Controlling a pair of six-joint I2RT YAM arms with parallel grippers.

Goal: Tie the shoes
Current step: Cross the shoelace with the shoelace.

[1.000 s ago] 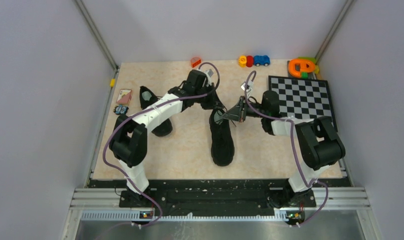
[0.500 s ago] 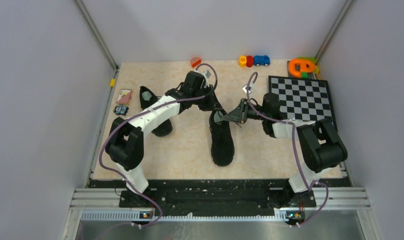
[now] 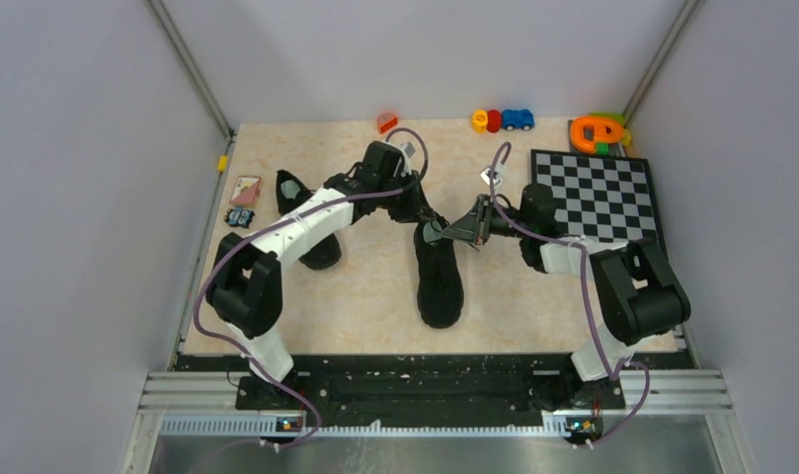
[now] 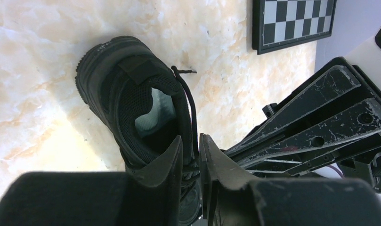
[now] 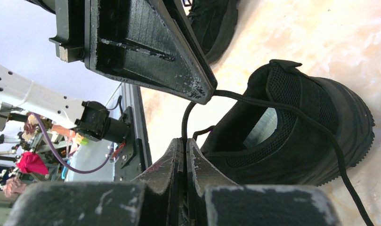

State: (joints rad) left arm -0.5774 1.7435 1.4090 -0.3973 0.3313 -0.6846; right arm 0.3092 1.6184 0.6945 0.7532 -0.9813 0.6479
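Observation:
Two black shoes lie on the table. One shoe [image 3: 440, 281] lies in the middle, toe toward me, its pale insole [image 4: 155, 113] showing. The other shoe [image 3: 298, 195] lies to the left, partly under my left arm. My left gripper [image 3: 427, 215] [image 4: 191, 137] hangs over the middle shoe's heel opening, its jaws a little apart, and a thin black lace [image 4: 190, 106] runs loose through the gap. My right gripper [image 3: 453, 235] [image 5: 184, 140] comes in from the right, shut on a lace [image 5: 184, 122] that rises to the left gripper's fingertip [image 5: 202, 92].
A chessboard [image 3: 598, 193] lies at the right. Along the back edge sit a red toy [image 3: 387, 122], a toy train [image 3: 502, 120] and an orange-green toy [image 3: 598, 131]. A card [image 3: 245, 188] and a small object [image 3: 239, 216] lie at the left edge.
My left gripper's jaws have parted, loosening their hold on the lace, and that arm has shifted slightly left. The right gripper stays shut on its lace.

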